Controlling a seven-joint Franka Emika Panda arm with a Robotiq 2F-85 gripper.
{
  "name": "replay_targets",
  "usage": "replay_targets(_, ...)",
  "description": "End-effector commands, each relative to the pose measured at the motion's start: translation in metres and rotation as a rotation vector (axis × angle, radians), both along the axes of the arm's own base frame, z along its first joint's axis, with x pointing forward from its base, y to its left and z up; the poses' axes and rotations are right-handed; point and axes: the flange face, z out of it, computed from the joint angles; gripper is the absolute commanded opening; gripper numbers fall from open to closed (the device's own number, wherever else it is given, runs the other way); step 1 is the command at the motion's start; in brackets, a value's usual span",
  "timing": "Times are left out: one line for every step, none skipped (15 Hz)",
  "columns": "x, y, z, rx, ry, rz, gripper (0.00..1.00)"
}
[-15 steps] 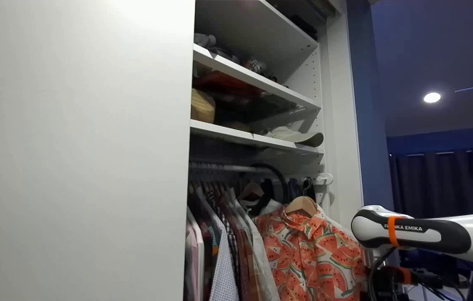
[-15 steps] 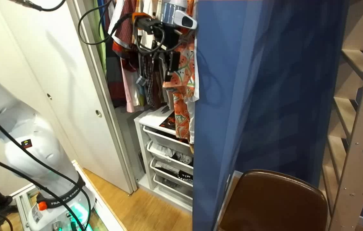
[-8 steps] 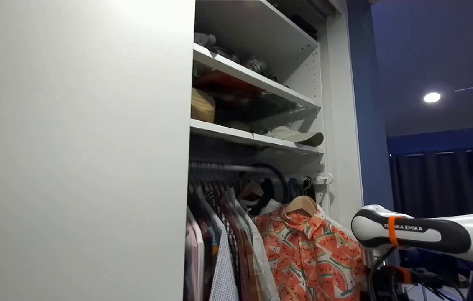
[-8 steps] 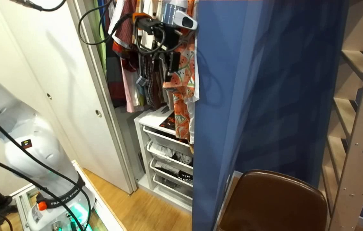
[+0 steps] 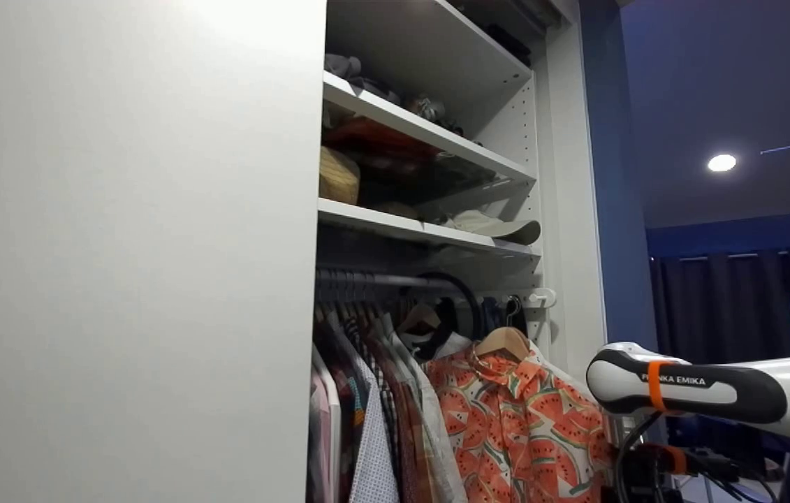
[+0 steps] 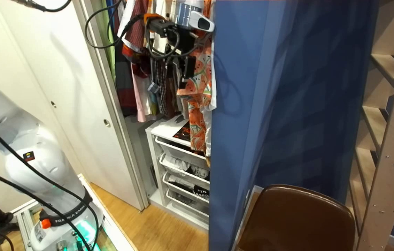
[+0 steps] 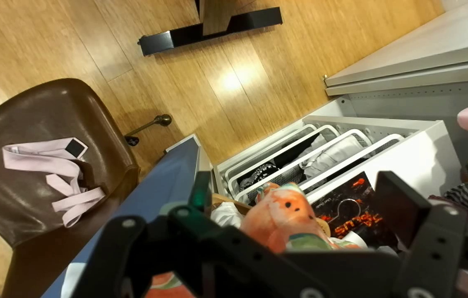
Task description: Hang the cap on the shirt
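A beige cap lies on a closet shelf with its brim past the front edge, in an exterior view. It does not show in the wrist view. An orange and white watermelon-print shirt hangs from a wooden hanger below that shelf. The shirt also shows in an exterior view. My gripper points down in front of the shirt, well below the shelf. In the wrist view my gripper is open, with the fingers wide apart. A shirt sleeve shows between the fingers; I cannot tell whether they touch it.
Other shirts hang to one side. A white sliding door covers part of the closet. A blue wall stands close beside the shirt. White drawers stand below. A brown chair holds a pink tie.
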Motion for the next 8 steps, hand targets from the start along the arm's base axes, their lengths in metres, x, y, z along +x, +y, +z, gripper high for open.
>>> replay_targets(0.000, 0.000, 0.001, 0.000, 0.001, 0.000, 1.00)
replay_targets(0.000, 0.000, 0.001, 0.000, 0.001, 0.000, 1.00)
replay_targets(-0.001, 0.000, 0.005, 0.000, -0.003, -0.004, 1.00)
replay_targets(-0.004, 0.003, 0.015, -0.007, -0.020, 0.008, 1.00)
replay_targets(-0.006, 0.005, 0.021, 0.003, -0.030, 0.014, 1.00)
replay_targets(-0.011, 0.009, 0.033, 0.020, -0.047, 0.028, 1.00)
replay_targets(-0.015, 0.012, 0.042, 0.036, -0.059, 0.033, 1.00)
replay_targets(-0.020, 0.015, 0.053, 0.057, -0.071, 0.041, 1.00)
